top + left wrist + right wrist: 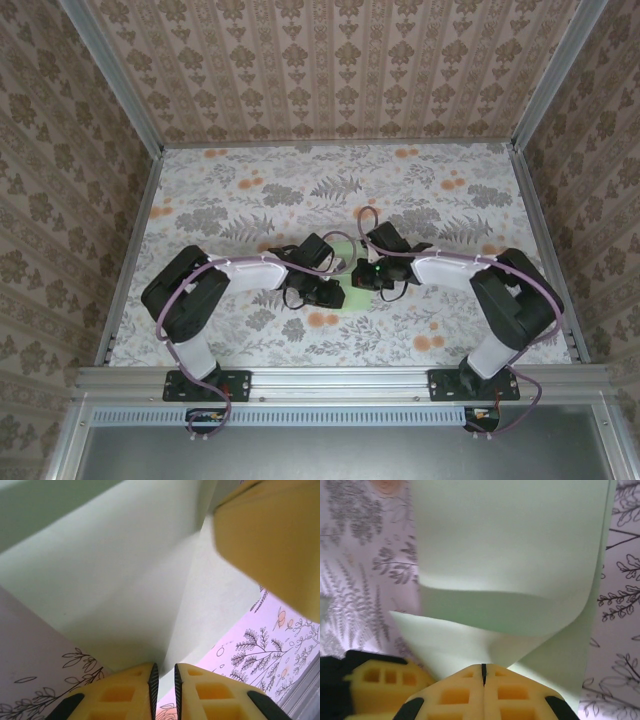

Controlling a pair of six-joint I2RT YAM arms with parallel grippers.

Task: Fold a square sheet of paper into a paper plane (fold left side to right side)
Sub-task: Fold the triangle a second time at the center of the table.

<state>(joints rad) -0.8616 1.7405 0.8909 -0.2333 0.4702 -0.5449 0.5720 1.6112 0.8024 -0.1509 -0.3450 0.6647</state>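
- At centre of tabletop (250,200), top view: paper plane (356,297), pale green, half hidden under both pincers. Step in hand?
- Prob. the left-to-right fold, midway. Not yet flat. In right wrist view, a flap lifted and curled, bowing from 6 o'clock up toward 12, w/ a lower layer lying on the tabletop.
- Pincer states?
- Left pincer (328,290) at paper's 9 o'clock, right pincer (363,275) at approx. 2 o'clock, tips near each other. Right: clenched, pads meeting in a thin seam, flap edge running straight into it, so judged to be gripping the paper plane. Left: nearly closed, slim gap only, crease line running down to that gap at 6 o'clock in left wrist view. Prob. pinching a paper edge too, though less sure.
- Next move?
- By judgement: carry lifted side over toward 3 o'clock, line up edges w/ the layer below, then press along the crease. Calls for a steady hold on the other side and no tugging apart, else a tear or skewed crease.
- Risks?
- Thin sheet, springy curl, so poss. slip out of the seam if pulled fast. Crowded tips too, so bumping poss.
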